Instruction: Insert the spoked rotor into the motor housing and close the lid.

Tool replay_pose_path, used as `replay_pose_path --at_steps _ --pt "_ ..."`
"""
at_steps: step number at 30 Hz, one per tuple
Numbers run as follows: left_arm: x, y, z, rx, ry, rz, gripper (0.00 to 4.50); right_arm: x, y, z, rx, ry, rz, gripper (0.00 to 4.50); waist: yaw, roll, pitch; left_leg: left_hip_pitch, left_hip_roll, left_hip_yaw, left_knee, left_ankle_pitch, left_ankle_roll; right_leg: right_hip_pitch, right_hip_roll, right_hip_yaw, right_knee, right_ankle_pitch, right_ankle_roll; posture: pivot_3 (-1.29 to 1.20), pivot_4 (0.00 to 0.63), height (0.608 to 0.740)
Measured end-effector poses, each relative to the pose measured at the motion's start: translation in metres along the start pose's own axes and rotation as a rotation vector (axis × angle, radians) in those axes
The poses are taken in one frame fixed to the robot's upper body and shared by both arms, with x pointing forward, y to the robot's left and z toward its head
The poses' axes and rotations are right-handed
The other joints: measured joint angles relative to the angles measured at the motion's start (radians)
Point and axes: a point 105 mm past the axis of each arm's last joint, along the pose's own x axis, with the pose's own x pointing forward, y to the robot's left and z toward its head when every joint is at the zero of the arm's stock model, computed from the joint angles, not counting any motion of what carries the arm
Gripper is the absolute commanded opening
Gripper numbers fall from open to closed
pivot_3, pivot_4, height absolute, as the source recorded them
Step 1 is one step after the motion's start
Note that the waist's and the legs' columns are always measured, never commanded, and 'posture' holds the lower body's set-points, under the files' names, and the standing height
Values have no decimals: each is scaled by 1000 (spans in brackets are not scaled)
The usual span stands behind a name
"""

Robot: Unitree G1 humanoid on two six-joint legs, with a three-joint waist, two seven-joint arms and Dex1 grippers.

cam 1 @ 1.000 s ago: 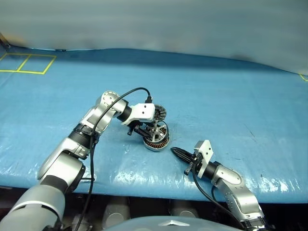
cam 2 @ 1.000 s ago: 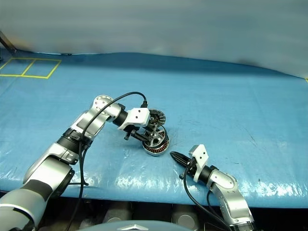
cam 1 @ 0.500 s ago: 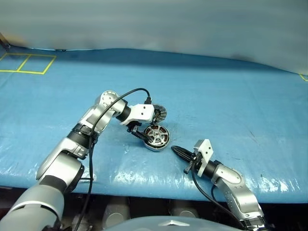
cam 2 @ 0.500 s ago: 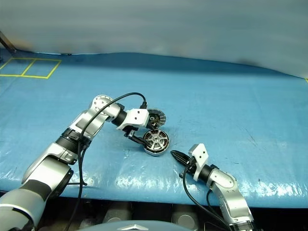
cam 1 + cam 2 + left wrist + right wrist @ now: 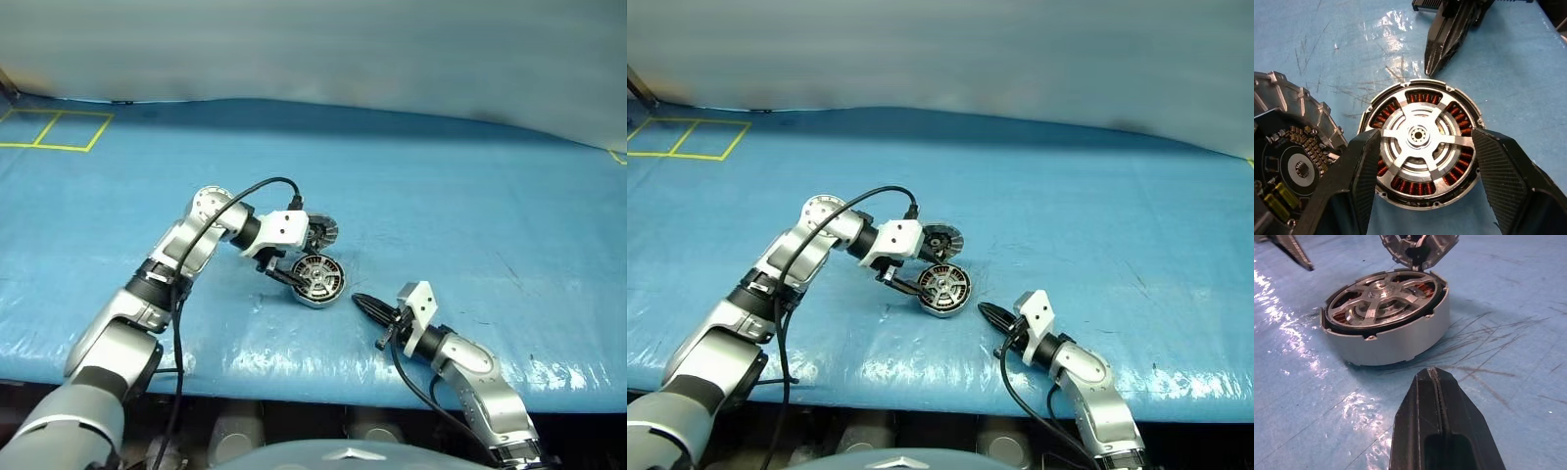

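**Rotor seated in housing, lid open**

Rotor [image 5: 1418,136] lies flat inside the housing [image 5: 1400,340], its spokes level with the rim and the copper windings visible through the gaps around it. The housing stands upright on the blue counter [image 5: 470,215], near its front edge.

My left hand [image 5: 1420,161] is released. Its two fingers [image 5: 1359,171] stand spread above the level of the housing's rim, backed off toward its left and far side. The hand points down at the housing from above and holds nothing.

The lid [image 5: 320,230] stands open, tilted up beside the housing on the far side, joined at the rim. Its inner face, with a dark ring and central hub, shows in the left wrist view. The lid sits just beside my left wrist body.

My right hand [image 5: 367,305] is clenched, fingers pressed together with nothing between them. It rests low over the counter, just beside the housing on the near right side, with its tip pointing toward the housing wall but apart from it.

A black cable [image 5: 211,230] loops over my left forearm.
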Motion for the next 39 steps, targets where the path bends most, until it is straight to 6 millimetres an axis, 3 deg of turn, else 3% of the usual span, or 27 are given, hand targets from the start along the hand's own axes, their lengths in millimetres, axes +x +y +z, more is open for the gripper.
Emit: replay_pose_path --at_steps 7,17,25,31,39 --pt "-6 -26 -16 -80 -33 65 3123 10 -4 20 -30 -24 -4 0 3 0 0 0 0 0 1 0 0 0 0 0 0 0 0 0 150 740" --pt "-4 -48 -32 -270 -197 264 3123 33 2 42 -84 -56 87 0 1 1 0 1 0 0 0 0 0 0 0 0 1 0 0 0 150 740" --pt "-2 -58 -43 -383 -264 389 3123 52 14 38 -74 -40 147 0 4 1 0 1 0 0 1 0 0 0 0 1 1 0 -1 0 150 740" --pt "0 -60 -50 -426 -288 487 3123 59 9 31 -104 3 145 0 4 1 -1 2 0 0 1 0 0 1 0 1 0 1 -1 0 150 740" --pt "0 -61 -55 -460 -310 579 3123 60 13 28 -372 117 168 0 4 1 -4 9 0 1 1 0 -1 7 0 1 0 1 -2 0 150 740"
